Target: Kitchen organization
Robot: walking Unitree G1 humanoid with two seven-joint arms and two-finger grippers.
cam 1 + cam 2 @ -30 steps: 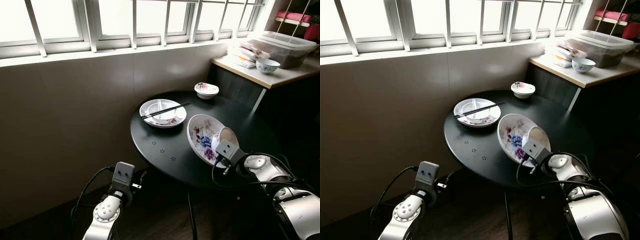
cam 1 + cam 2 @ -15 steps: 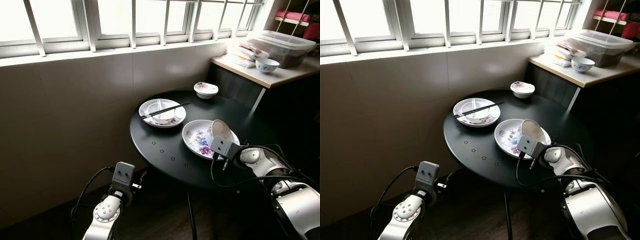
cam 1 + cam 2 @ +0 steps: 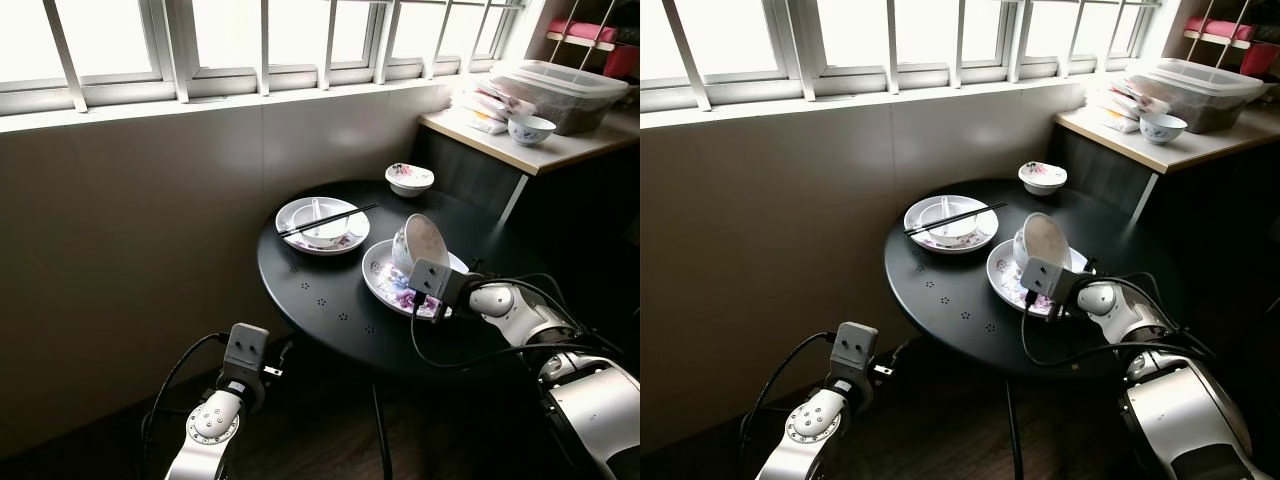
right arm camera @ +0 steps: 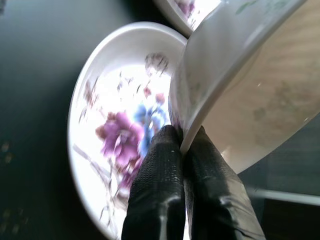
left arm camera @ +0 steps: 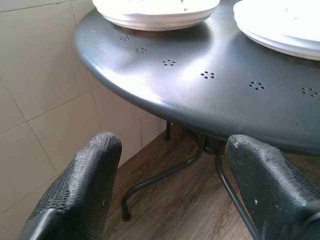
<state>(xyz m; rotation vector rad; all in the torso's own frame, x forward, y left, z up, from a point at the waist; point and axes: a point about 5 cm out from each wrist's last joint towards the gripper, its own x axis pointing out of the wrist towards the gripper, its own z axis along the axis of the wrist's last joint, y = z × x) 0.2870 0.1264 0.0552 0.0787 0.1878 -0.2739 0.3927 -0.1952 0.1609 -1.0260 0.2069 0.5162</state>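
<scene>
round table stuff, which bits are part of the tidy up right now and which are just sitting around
In hand:
bowl, tilted, rim pinched by right gripper

Lying about:
floral plate beneath the tilted bowl
plate with bowl and chopsticks
small bowl
counter bowl
plastic tub
left gripper, idle beside table

The right end effector [image 4: 184, 150] covers the near rim of the tilted bowl [image 3: 420, 243], and its own casing hides its fingers in both head views. The bowl covers part of the flowered plate [image 3: 385, 280] beneath it. The chopsticks [image 3: 328, 221] partly cover the spoon [image 3: 318, 212], too small to make out well. The picture's edge just clears the plastic tub [image 3: 570, 88] on the side worktop [image 3: 520, 150]. Things stacked beside the tub are too small to tell.
</scene>
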